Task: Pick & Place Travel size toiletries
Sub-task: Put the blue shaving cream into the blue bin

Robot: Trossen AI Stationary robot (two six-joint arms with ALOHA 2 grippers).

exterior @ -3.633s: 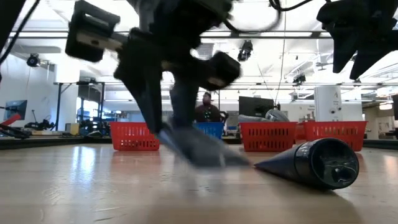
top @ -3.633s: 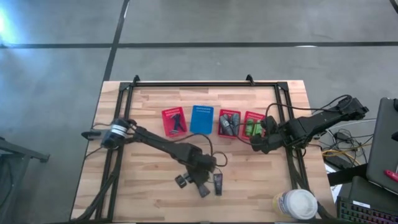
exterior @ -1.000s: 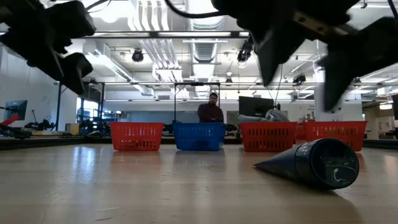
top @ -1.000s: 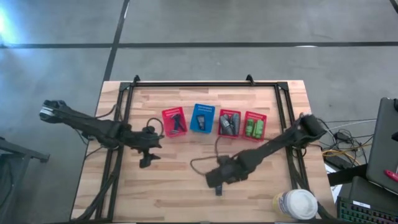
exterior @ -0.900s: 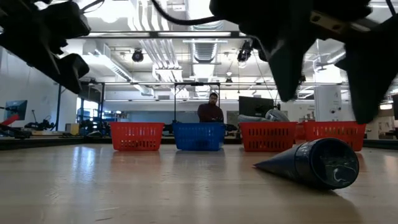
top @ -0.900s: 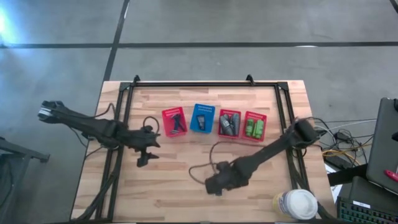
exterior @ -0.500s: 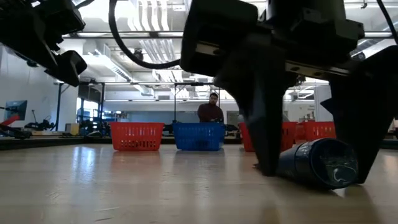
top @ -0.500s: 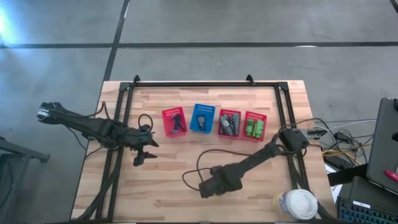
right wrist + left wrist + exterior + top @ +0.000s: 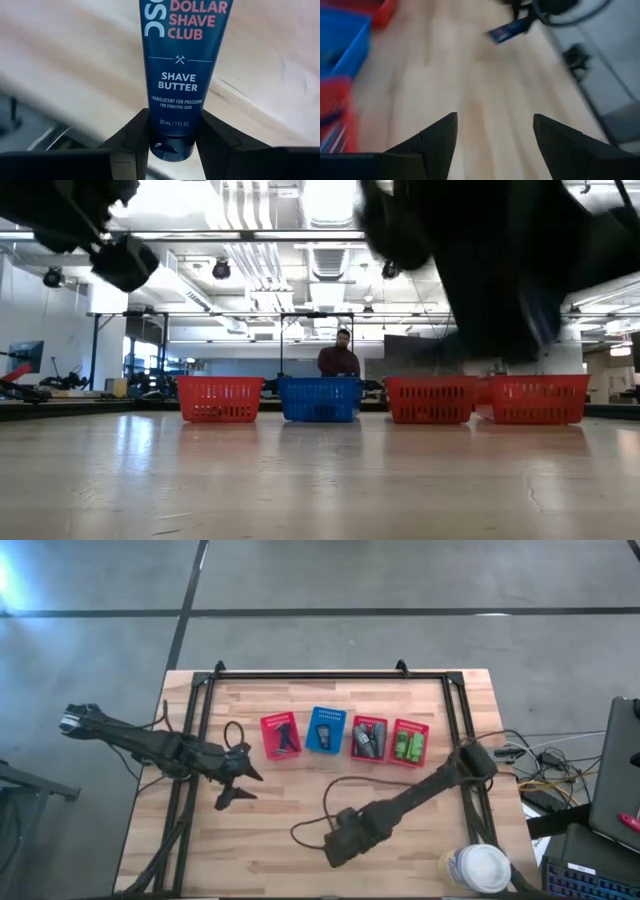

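A dark blue tube [image 9: 181, 60] printed "Shave Butter", one of the travel size toiletries, is between the fingers of my right gripper [image 9: 338, 846], which is shut on it near the table's front edge. The left wrist view shows the tube [image 9: 509, 31] farther off. My left gripper [image 9: 236, 788] hangs open over the table's left part, with nothing between its fingers [image 9: 436, 140]. Four small baskets stand in a row at the far middle: red [image 9: 280, 736] with dark pieces, blue [image 9: 324, 731], red [image 9: 368, 738] with grey tubes, and red [image 9: 409, 742] with green tubes. My right gripper pinches the tube's end [image 9: 172, 137] just below the small print, one finger [image 9: 132, 135] on each side. The fingers lie along the tube, which sticks out straight ahead of them. It is off the table: the low view shows bare wood where it lay.
A white-lidded cup [image 9: 478, 868] stands at the table's near right corner. A black cable [image 9: 312, 820] loops on the wood beside my right arm. A black frame [image 9: 200, 730] runs along the table's sides. A person [image 9: 340, 360] sits far behind the baskets.
My right gripper has gone toward the table's near edge and down, set its fingers on either side of the dark tube lying there, then shut on it. The tube has left the table surface and now rides in the gripper.
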